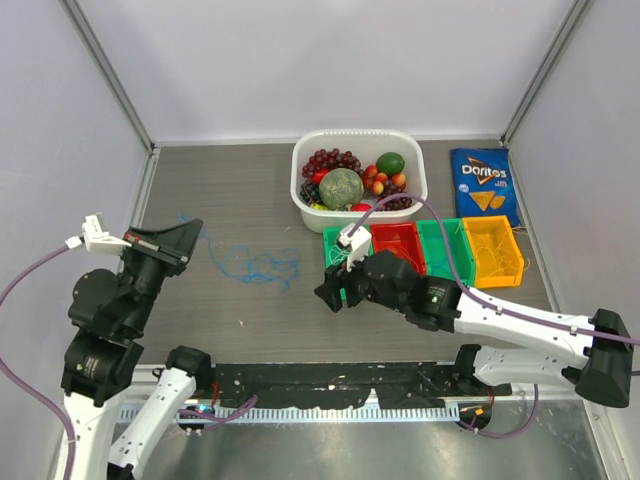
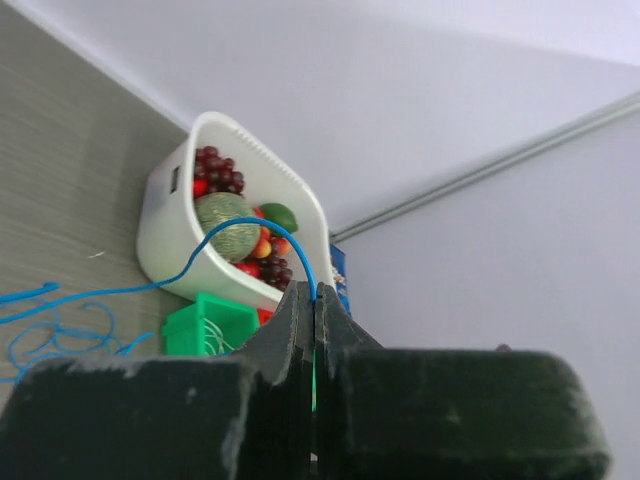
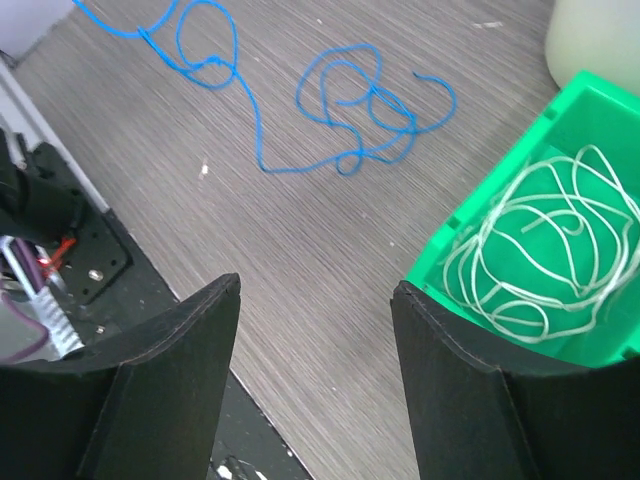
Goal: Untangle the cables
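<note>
Left wrist view, blue cable (image 2: 241,222) pinched inside left claw (image 2: 314,292)

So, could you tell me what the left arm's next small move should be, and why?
Probably raise the left gripper slowly, away from the loops. It is shut on the blue cable, while the rest lies in overlapping loops on the table. A gentle lift should draw them out. The right gripper is open near the green bin, free to help.
</note>
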Action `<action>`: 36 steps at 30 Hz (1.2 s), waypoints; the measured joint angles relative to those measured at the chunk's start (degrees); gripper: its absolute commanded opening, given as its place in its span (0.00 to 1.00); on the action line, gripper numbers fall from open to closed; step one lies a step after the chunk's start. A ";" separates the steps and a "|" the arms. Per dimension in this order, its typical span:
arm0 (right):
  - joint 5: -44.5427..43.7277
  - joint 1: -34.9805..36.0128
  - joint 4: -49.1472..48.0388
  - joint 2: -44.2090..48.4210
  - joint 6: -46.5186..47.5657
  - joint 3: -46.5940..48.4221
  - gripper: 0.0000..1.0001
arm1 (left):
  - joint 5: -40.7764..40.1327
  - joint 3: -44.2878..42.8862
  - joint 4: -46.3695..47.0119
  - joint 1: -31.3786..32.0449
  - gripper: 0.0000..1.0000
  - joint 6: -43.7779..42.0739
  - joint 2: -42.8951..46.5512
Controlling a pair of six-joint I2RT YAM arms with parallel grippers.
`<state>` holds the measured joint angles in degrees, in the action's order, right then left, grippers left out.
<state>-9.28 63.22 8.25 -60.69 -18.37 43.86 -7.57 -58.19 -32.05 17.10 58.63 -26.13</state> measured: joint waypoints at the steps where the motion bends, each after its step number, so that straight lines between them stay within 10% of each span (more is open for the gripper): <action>1: 0.72 0.00 -0.07 -0.42 -0.22 0.90 0.69 | 0.94 -1.11 -0.09 0.00 0.00 -0.33 -0.04; 15: 15.98 0.07 -16.35 -18.78 -1.11 11.32 0.80 | 6.75 -9.29 -0.02 0.00 0.00 -1.90 0.02; 26: 13.16 0.04 -24.52 -42.66 -3.63 19.04 0.64 | 8.07 -22.40 -2.25 0.00 0.00 -2.73 -5.01; 36: 8.31 0.04 -22.34 -35.54 -0.96 14.78 0.69 | 8.13 -30.03 -3.32 0.00 0.00 -3.02 -7.69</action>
<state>-0.97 63.26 -14.09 -96.23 -19.33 58.63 0.56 -88.23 -35.38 17.10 55.61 -33.82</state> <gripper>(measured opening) 0.691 0.013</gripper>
